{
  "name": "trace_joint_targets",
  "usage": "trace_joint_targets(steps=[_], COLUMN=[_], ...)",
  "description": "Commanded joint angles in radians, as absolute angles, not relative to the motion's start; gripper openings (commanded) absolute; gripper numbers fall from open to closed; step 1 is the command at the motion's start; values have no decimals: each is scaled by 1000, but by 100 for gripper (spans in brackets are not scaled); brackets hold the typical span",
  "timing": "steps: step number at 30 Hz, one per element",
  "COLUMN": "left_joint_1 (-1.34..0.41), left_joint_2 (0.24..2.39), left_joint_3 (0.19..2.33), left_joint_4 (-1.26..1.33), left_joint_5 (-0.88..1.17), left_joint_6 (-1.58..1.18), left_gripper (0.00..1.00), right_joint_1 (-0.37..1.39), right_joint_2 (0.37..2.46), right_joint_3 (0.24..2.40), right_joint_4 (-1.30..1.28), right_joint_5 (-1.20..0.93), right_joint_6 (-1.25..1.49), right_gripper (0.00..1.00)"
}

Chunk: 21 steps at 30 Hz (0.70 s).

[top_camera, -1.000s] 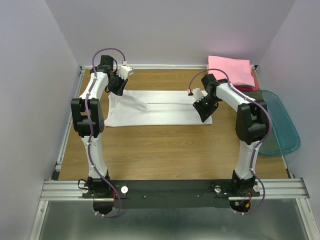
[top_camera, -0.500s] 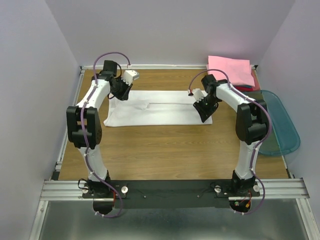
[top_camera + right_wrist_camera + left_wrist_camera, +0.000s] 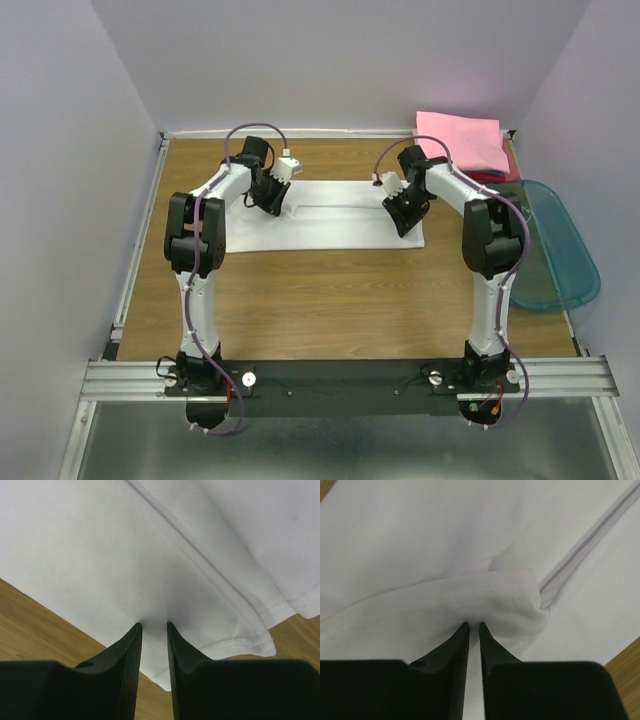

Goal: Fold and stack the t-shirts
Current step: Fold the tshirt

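Shirt (image 3: 340, 228), white, on surface (image 3: 330, 300): left end effector (image 3: 474, 625) nearly closed over a fold, not holding it; right end effector (image 3: 154, 625) straddles the hem, grip uncertain.

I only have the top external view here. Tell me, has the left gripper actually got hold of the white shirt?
Observer: No. Its wrist view shows the left gripper nearly closed beside, but not pinching, a doubled-over hemmed edge of the white t-shirt.
Operator: And the right one?
Observer: The right gripper has its tips close together, with cloth puckered between them.
Operator: Where on the shirt?
Observer: Near a stitched corner, next to bare table.
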<state>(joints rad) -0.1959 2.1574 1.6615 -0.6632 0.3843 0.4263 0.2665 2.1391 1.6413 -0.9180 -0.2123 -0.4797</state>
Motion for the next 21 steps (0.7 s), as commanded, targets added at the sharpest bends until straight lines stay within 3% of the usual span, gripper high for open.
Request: trace_joint_targets(steps=[1, 8, 13, 21], left_joint_1=[-190, -160, -138, -138], left_joint_2=[2192, 2169, 2024, 1896], left_joint_3=[1715, 1792, 1732, 1527], left_joint_4=[-641, -678, -687, -718], left_joint_5=[316, 345, 359, 284], left_joint_6=[391, 400, 442, 414], left_gripper=[23, 28, 33, 23], right_joint_1=[264, 276, 275, 275], right_joint_2=[2183, 2152, 2089, 2228], right_joint_3=[1625, 1580, 1715, 1957], right_joint_4=[-874, -867, -890, -881], right_joint_5=[-196, -241, -276, -183], right_joint_6=[-469, -459, -411, -419], right_gripper=[33, 33, 33, 33])
